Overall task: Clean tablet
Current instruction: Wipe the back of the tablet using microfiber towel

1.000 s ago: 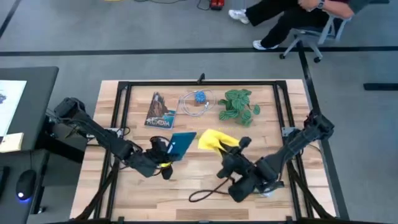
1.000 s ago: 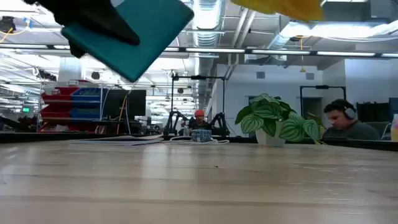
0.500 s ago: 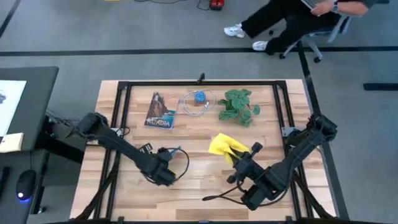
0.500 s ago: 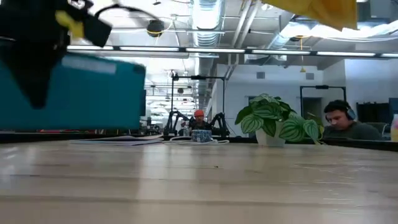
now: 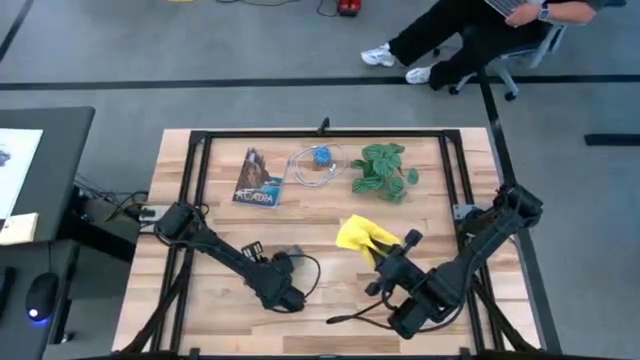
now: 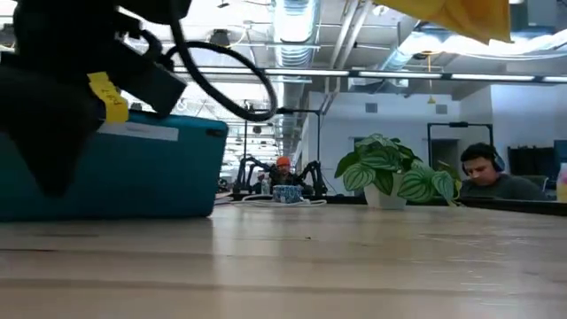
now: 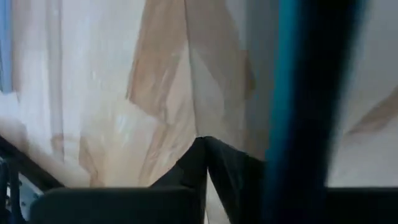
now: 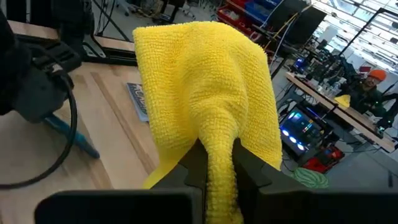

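The tablet, in a teal case, stands upright on the wood table at the near left. Its lower long edge rests on the boards. My left gripper stands over it and hides it in the high view. Its dark body covers the tablet's left part in the low view. The tablet's teal edge runs past its fingers. My right gripper is shut on the yellow cloth, held high right of the tablet. My left gripper comes at the tablet from above, over its upper left part. Its own body hides where the fingers meet the case. The tablet stands on its lower long edge, screen plane upright. My right gripper pinches a bunched fold of the cloth between its two fingers, several layers. The cloth spreads out beyond the fingertips, lifted clear of the table.
At the far side lie the ACADIA booklet, a blue object in a clear cord loop and a green plant. A black frame rims the table. A black cable lies near front. A person sits beyond.
My left gripper has carried the tablet toward the table's near edge and down. The tablet, tilted in the air a second ago, has turned upright and now stands with its lower edge on the table. My right gripper shifted slightly right with the cloth, then kept still.
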Robot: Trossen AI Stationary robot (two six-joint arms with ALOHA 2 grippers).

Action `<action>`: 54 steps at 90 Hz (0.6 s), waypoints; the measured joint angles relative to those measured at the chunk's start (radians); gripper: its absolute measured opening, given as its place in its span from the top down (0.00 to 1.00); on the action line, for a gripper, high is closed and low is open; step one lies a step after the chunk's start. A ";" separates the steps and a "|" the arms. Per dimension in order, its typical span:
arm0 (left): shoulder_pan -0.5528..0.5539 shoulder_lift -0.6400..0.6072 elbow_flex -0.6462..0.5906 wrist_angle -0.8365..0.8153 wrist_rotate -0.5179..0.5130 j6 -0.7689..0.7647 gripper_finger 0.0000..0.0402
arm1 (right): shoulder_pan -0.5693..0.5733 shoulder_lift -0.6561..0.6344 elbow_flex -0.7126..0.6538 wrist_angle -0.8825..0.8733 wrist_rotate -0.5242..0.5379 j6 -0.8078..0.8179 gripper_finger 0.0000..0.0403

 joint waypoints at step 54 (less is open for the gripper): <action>0.018 0.002 0.051 0.257 0.136 0.156 0.48 | 0.014 0.000 0.000 0.007 -0.024 -0.001 0.94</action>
